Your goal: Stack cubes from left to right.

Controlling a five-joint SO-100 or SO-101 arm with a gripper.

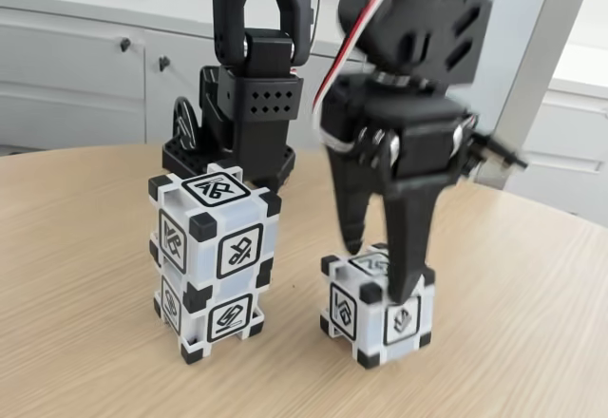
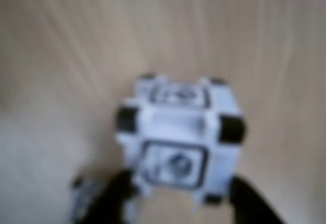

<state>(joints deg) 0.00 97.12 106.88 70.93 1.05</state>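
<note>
Single cube [image 1: 377,309]: set on the wooden table [image 1: 85,342], right in the fixed view; its top is partly hidden by the fingers [image 1: 407,247].
Gripper [image 1: 377,271]: spread apart, straddling the single cube, nothing clamped.
Wrist view: blurred; the single cube [image 2: 178,137] is seen between two dark fingertips [image 2: 114,196], glyphs unreadable.
Stack: upper cube [image 1: 217,223] resting on lower cube [image 1: 207,309], left, well apart.
Arm base [image 1: 242,114]: behind the stack, cut off above.

Soft even daylight, faint shadows; wrist view heavily blurred.
</note>
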